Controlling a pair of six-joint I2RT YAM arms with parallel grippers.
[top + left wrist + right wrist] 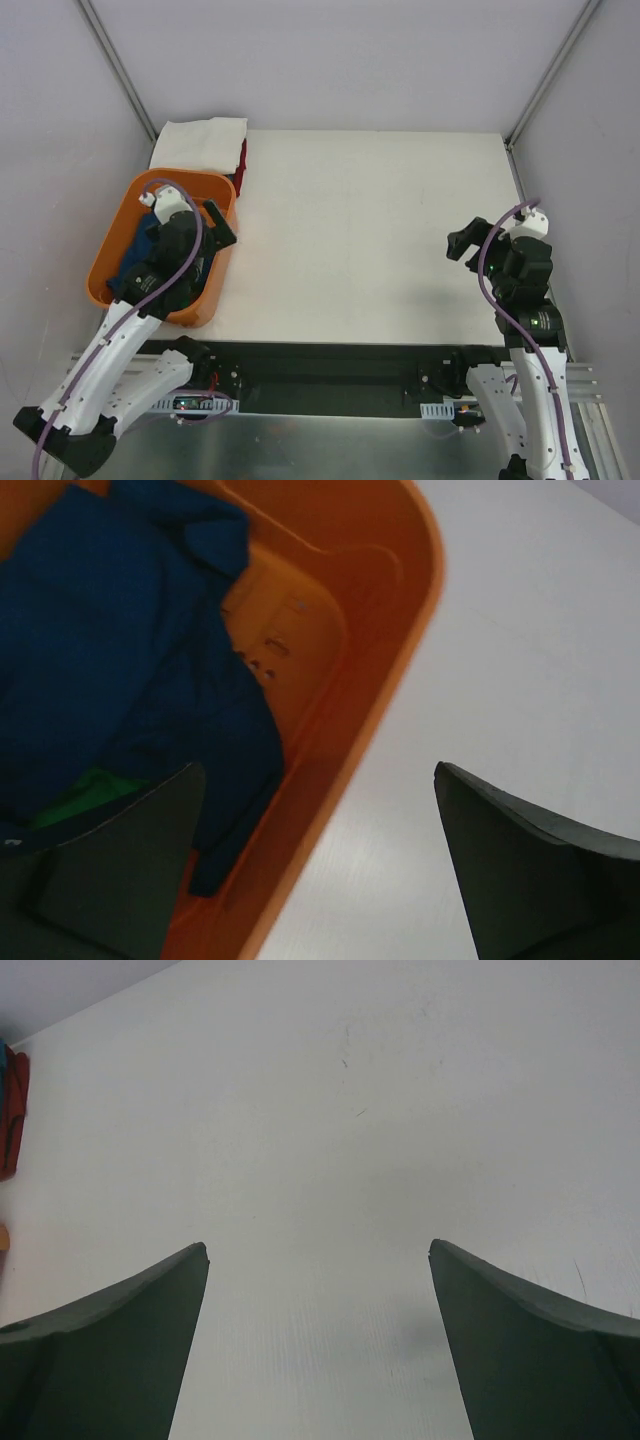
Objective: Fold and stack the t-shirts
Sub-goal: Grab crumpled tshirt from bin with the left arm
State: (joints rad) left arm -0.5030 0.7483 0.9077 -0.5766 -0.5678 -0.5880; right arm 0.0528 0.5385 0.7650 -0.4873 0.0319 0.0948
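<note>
A navy blue t-shirt (100, 660) lies crumpled in the orange tub (400, 630), with a bit of a green t-shirt (90, 790) showing under it. In the top view the navy shirt (145, 250) is mostly hidden by my left arm. My left gripper (320, 780) is open and empty above the tub's right rim, one finger over the tub and the other over the table; it also shows in the top view (218, 225). A folded white t-shirt (205, 140) lies at the back left on a red t-shirt (242, 160). My right gripper (462, 243) is open and empty above the bare table (320, 1140).
The orange tub (215, 185) stands at the table's left edge. The red t-shirt's edge (10, 1110) shows at the far left of the right wrist view. Grey walls close in the table on the left, back and right.
</note>
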